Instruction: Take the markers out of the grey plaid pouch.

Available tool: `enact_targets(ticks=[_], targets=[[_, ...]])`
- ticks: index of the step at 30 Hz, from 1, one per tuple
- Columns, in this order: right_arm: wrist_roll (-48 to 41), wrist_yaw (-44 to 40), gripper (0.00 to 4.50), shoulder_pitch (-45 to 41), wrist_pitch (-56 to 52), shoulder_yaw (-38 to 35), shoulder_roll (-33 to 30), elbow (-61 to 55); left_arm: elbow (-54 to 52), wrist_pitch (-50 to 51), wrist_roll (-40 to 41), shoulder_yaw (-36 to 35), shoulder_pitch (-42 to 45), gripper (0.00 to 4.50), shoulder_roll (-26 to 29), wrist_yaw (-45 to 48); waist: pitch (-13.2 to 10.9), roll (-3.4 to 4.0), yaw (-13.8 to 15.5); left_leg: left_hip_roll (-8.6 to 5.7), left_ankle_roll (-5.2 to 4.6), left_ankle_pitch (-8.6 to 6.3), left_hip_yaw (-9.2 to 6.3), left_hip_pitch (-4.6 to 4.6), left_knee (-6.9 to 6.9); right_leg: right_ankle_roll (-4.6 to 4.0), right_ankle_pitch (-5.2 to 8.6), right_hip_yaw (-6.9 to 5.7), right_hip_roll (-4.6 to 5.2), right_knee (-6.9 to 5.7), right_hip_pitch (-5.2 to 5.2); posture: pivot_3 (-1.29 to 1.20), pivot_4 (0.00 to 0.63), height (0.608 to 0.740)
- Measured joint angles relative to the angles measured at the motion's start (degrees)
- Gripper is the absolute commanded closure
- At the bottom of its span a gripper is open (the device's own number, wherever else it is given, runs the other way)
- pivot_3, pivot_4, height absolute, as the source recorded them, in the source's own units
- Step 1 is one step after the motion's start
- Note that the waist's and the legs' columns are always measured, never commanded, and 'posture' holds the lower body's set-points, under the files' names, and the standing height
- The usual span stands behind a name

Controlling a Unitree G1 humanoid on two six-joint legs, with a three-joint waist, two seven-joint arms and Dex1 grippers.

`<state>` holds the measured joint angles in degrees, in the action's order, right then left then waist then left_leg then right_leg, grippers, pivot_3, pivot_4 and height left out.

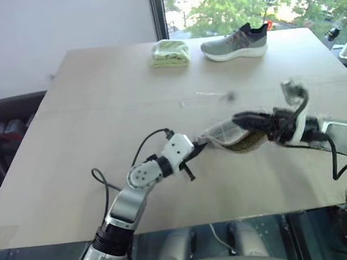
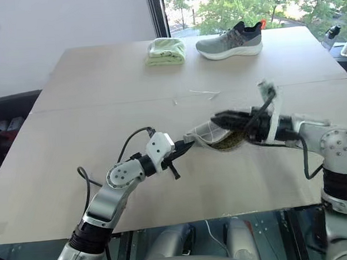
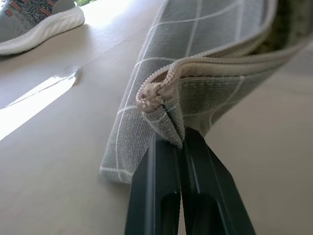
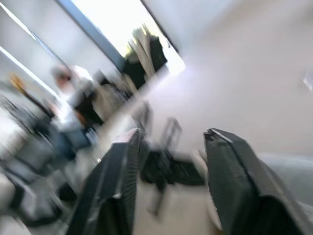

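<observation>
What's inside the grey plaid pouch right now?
The grey plaid pouch gapes open, showing dark speckled lining. The right end effector covers the mouth; I can't tell whether markers remain inside.

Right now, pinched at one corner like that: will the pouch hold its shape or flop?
Likely floppy: the pouch bends and sags between the end effectors. Probably light, since the left end effector lifts it by a corner pinch. Woven fabric looks grippy, not slippery.

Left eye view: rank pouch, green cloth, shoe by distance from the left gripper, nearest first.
1. grey plaid pouch: pinched at its corner by the left gripper, held above the table's near middle.
2. folded green cloth: at the far edge, roughly straight beyond the gripper.
3. shoe: at the far edge, to the right of the cloth, slightly farther.
</observation>
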<state>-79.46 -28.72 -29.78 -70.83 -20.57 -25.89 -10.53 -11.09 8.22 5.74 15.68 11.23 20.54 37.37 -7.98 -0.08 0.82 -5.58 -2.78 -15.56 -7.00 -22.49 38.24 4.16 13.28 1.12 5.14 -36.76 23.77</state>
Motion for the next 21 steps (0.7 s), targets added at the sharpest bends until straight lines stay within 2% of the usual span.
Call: enact_targets(ticks=[1, 3, 4, 6, 8, 10, 11, 12, 13, 16, 18, 21], targets=[[-5.41, 4.83, 0.96, 0.18, 1.13, -0.11, 1.60, 1.29, 0.00, 0.03, 0.00, 0.06, 0.02, 4.50, 0.00, 0.02, 0.00, 0.00, 0.02, 0.00, 0.00, 0.00, 0.00, -0.01, 0.00, 0.00, 0.00, 0.00, 0.01, 0.01, 0.01, 0.00, 0.150, 0.740], [-14.52, 12.39, 0.96, 0.98, 4.50, 0.17, 4.45, 2.59, 0.03, 0.18, -0.02, 0.10, 0.23, 4.50, -0.21, 0.02, -0.01, 0.00, -0.01, 0.00, 0.01, 0.00, -0.02, -0.04, -0.03, 0.00, 0.00, 0.00, 0.02, 0.03, 0.02, 0.00, 0.150, 0.740], [-23.64, 20.67, 0.96, 2.49, 8.50, 1.79, 6.75, 2.69, 0.03, 0.25, -0.01, 0.11, 0.96, 4.50, -0.74, -0.01, -0.01, 0.01, -0.01, -0.03, 0.00, 0.00, -0.02, -0.07, -0.04, 0.00, 0.00, -0.01, 0.04, 0.05, 0.04, 0.00, 0.150, 0.740], [-29.09, 26.67, 0.96, 3.87, 11.37, 2.89, 9.21, 2.24, 0.03, 0.42, -0.02, 0.12, 1.70, 4.50, -1.25, -0.16, -0.01, 0.02, -0.12, -0.03, 0.00, 0.01, 0.00, -0.06, -0.04, 0.00, 0.00, 0.01, 0.01, 0.05, 0.04, 0.00, 0.150, 0.740], [-30.04, 29.44, 0.96, 6.16, 11.60, 5.34, 7.46, 1.30, 0.03, 0.72, -0.01, 0.16, 2.06, 4.50, -2.00, -0.37, -0.01, 0.04, -0.05, -0.08, -0.01, 0.01, 0.01, -0.07, -0.01, 0.01, 0.00, -0.02, -0.13, 0.04, 0.05, 0.00, 0.150, 0.740], [-26.03, 27.66, 0.96, 7.35, 9.52, 7.39, 0.73, -0.54, 0.03, 1.17, -0.02, 0.15, 1.94, 4.50, -1.99, -0.42, -0.04, 0.08, -0.03, -0.12, -0.03, 0.01, 0.09, -0.08, 0.03, 0.01, 0.00, -0.09, -0.13, 0.03, 0.05, 0.00, 0.150, 0.740], [-20.41, 24.13, 0.96, 7.48, 8.56, 8.35, -4.91, -2.26, 0.02, 1.32, -0.01, 0.10, 1.85, 4.50, -1.96, -0.51, -0.04, 0.09, -0.04, -0.13, -0.04, 0.01, 0.14, -0.08, 0.04, 0.01, 0.01, -0.10, -0.13, 0.02, 0.05, 0.00, 0.150, 0.740], [-18.06, 22.66, 0.96, 7.49, 8.38, 8.85, -7.02, -2.90, 0.02, 1.36, 0.00, 0.09, 1.79, 4.50, -1.97, -0.57, -0.04, 0.09, -0.05, -0.13, -0.05, 0.01, 0.16, -0.07, 0.07, 0.01, 0.01, -0.10, -0.14, 0.02, 0.05, 0.00, 0.150, 0.740], [-9.39, 16.70, 0.71, 7.53, 8.60, 10.62, -13.50, -5.05, 0.02, 1.45, 0.00, 0.07, 1.47, 4.50, -1.96, -0.84, -0.03, 0.07, -0.06, -0.11, -0.06, 0.00, 0.16, -0.04, 0.07, 0.02, 0.01, -0.15, -0.18, 0.02, 0.03, 0.00, 0.150, 0.740], [9.36, -0.26, 0.06, 9.55, 13.67, 16.50, -27.35, -7.31, -0.70, 1.57, 0.04, 0.03, 0.58, 4.50, -1.89, -0.94, -0.04, 0.07, -0.08, -0.04, -0.06, 0.00, 0.13, -0.03, 0.05, 0.04, 0.02, -0.24, -0.26, 0.02, 0.02, 0.00, 0.150, 0.740], [15.56, -6.83, 0.06, 9.59, 16.64, 17.31, -30.86, -7.34, -0.81, 1.84, 0.06, 0.02, 0.40, 4.50, -1.94, -0.95, -0.04, 0.07, -0.19, -0.01, -0.06, 0.00, 0.18, 0.00, 0.05, 0.04, 0.02, -0.18, -0.25, 0.01, 0.01, 0.00, 0.150, 0.740], [23.11, -12.22, 0.06, 9.58, 19.36, 18.75, -34.11, -7.40, -1.69, 2.58, 0.25, 0.02, 0.40, 4.50, -2.00, -0.96, -0.05, 0.05, -0.11, 0.00, -0.05, 0.00, 0.17, -0.01, 0.05, 0.04, 0.02, -0.17, -0.15, 0.01, 0.01, 0.00, 0.150, 0.740]])
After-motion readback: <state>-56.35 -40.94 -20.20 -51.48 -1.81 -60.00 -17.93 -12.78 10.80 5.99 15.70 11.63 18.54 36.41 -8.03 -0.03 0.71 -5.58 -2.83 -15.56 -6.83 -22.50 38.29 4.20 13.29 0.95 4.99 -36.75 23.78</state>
